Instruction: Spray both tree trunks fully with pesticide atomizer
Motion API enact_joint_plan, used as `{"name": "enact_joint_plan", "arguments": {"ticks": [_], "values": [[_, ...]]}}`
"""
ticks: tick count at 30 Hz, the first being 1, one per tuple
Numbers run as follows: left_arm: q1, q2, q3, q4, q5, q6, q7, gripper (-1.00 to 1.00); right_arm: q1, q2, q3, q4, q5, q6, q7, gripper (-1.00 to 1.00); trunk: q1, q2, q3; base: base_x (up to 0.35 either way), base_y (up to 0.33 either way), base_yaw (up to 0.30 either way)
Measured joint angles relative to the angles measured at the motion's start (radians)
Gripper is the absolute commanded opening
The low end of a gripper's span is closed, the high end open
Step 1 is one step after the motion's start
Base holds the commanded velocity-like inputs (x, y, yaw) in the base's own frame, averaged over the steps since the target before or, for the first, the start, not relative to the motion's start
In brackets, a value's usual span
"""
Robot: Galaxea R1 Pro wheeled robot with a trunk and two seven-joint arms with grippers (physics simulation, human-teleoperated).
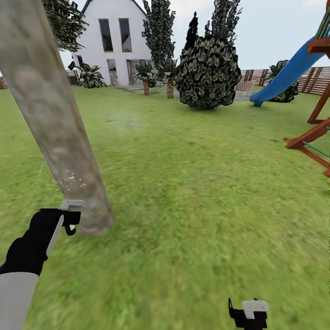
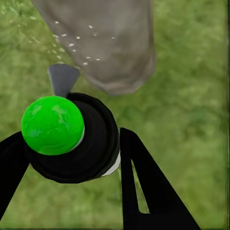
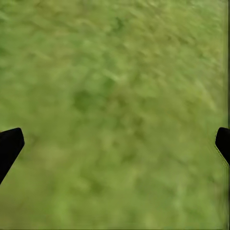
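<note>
From the head camera, the thick tree trunk [image 1: 50,119] rises at a lean from its foot on the lawn [image 1: 197,183], its long axis running up and away to the upper left of the picture. The left claw [image 1: 69,219] sits just beside the base of that trunk, to its left, with the left arm reaching forward low over the grass, black sleeve extended. The pale nozzle end of the pesticide atomizer [image 1: 72,205] points at the bark, and a scatter of white pesticide [image 1: 72,179] specks clings to the trunk just above it. The bark higher up looks bare, so the coming move likely turns on lifting the aim along the trunk's length. The right claw [image 1: 250,316] hangs low at the picture's bottom edge, well apart from the trunk; the left arm is plainly the nearer one.

In the left wrist camera, the left claw [image 2: 72,158] is clamped on the atomizer [image 2: 72,139], its black fingers [image 2: 143,191] pressing either side of the black body with the green cap. The grey nozzle aims at the trunk [image 2: 110,43] straight ahead, near but not touching, and specks [image 2: 72,45] dot the bark.

In the right wrist camera, the right claw [image 3: 115,143] stands wide apart and empty over blurred grass [image 3: 115,96].
</note>
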Motion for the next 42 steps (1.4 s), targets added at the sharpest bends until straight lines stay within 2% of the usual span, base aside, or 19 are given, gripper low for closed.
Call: {"name": "enact_joint_plan", "arguments": {"ticks": [10, 20, 24, 28, 32, 34, 35, 37, 39, 41, 42], "values": [[0.001, 0.004, 0.004, 0.005, -0.003, 0.001, 0.001, -1.00, 0.000, 0.000, 0.000, 0.001, 0.001, 0.000, 0.000, 1.00, 0.000, 0.000, 0.000, 0.145, -0.260, 0.244], [0.063, 0.004, 0.005, 0.021, 0.000, -0.004, 0.003, -1.00, 0.000, 0.000, 0.000, 0.001, 0.001, 0.000, 0.000, 1.00, 0.000, 0.000, 0.000, 0.221, -0.204, 0.033], [0.076, 0.006, 0.088, 0.037, -0.004, -0.006, 0.001, -1.00, 0.000, 0.000, 0.001, 0.001, 0.002, 0.000, 0.000, 1.00, 0.000, 0.000, 0.000, 0.236, -0.189, 0.217], [0.085, 0.003, 0.101, 0.038, -0.002, -0.040, 0.000, -1.00, 0.000, 0.000, 0.001, 0.001, 0.002, 0.000, 0.000, 1.00, 0.000, 0.000, 0.000, 0.236, -0.189, 0.275], [0.094, -0.002, 0.097, 0.041, 0.003, -0.042, -0.001, -1.00, 0.000, 0.000, 0.001, 0.001, 0.002, 0.000, 0.000, 1.00, 0.000, 0.000, 0.000, 0.079, -0.088, 0.239], [0.095, -0.017, 0.096, 0.062, 0.006, -0.042, -0.002, -1.00, 0.000, 0.000, 0.001, 0.001, 0.002, 0.000, 0.000, 1.00, 0.000, 0.000, 0.000, 0.007, -0.009, 0.054], [0.104, -0.024, 0.096, 0.071, -0.004, -0.044, -0.003, -1.00, 0.000, 0.000, 0.001, 0.001, 0.002, 0.000, 0.000, 1.00, 0.000, 0.000, 0.000, 0.001, -0.002, 0.010], [0.126, -0.028, 0.094, 0.076, -0.017, -0.097, -0.004, -1.00, 0.000, 0.000, 0.001, 0.001, 0.002, 0.000, 0.000, 1.00, 0.000, 0.000, 0.000, 0.001, -0.001, 0.004], [0.132, -0.038, 0.067, 0.077, -0.012, -0.134, -0.004, -1.00, 0.000, 0.000, 0.001, 0.001, 0.002, 0.000, 0.000, 1.00, 0.000, 0.000, 0.000, 0.000, 0.000, 0.001], [0.132, -0.057, 0.001, 0.073, -0.008, -0.139, -0.001, -1.00, 0.000, 0.000, 0.001, 0.001, 0.002, 0.000, 0.000, 1.00, 0.000, 0.000, 0.000, 0.000, 0.000, 0.000], [0.131, -0.056, -0.001, 0.070, -0.020, -0.139, -0.001, -1.00, 0.000, 0.000, 0.002, 0.001, 0.002, 0.000, 0.000, 1.00, 0.000, 0.000, 0.000, 0.000, 0.000, 0.000]]}}
